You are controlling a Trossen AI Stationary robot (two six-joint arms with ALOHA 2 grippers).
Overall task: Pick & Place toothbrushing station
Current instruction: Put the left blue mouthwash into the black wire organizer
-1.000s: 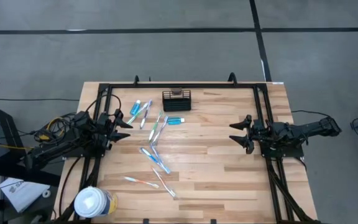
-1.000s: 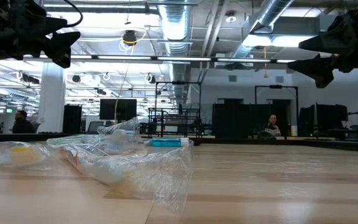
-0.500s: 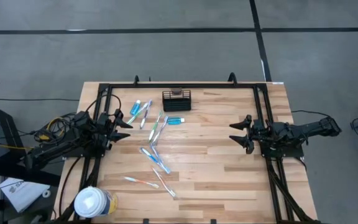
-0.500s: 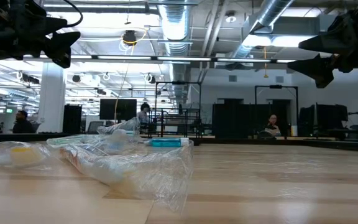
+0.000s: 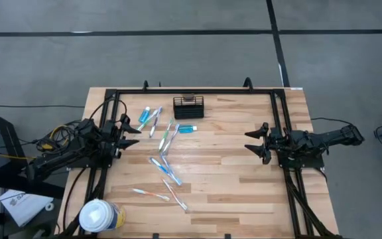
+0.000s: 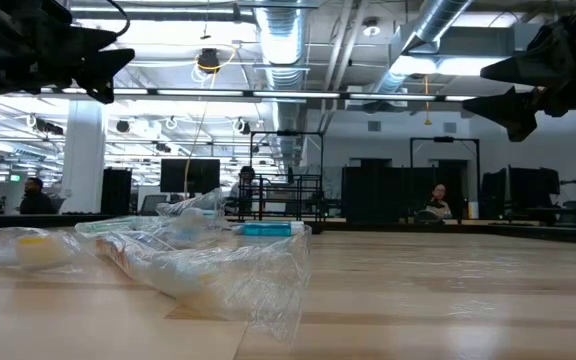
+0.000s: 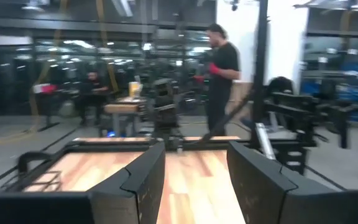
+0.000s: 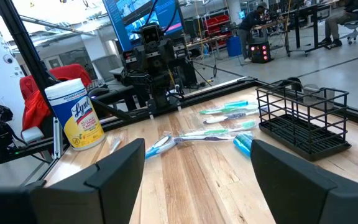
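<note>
Left claw (image 5: pixel 132 131) parted, empty, raised at the table's left edge; right claw (image 5: pixel 252 141) wide, empty, raised at the right side. Basket (image 5: pixel 188 107) upright near the far edge, nothing inside; brushes (image 5: pixel 166 138) and tubes (image 5: pixel 144 115) scattered flat just beside and in front. Likely trouble: pinching slim wrapped brushes lying flat, slipping from crinkly wrap, or nudging the light basket off its spot.

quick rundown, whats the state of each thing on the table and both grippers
wire basket: upright at the table's far edge, empty
toothbrushes: loose, scattered flat on the table, none in the basket
toothpaste tube: lying flat just in front of the basket
wipes canister: upright at the near left corner, lid on
left gripper: open, empty, above the left side
right gripper: open, empty, above the right side
</note>
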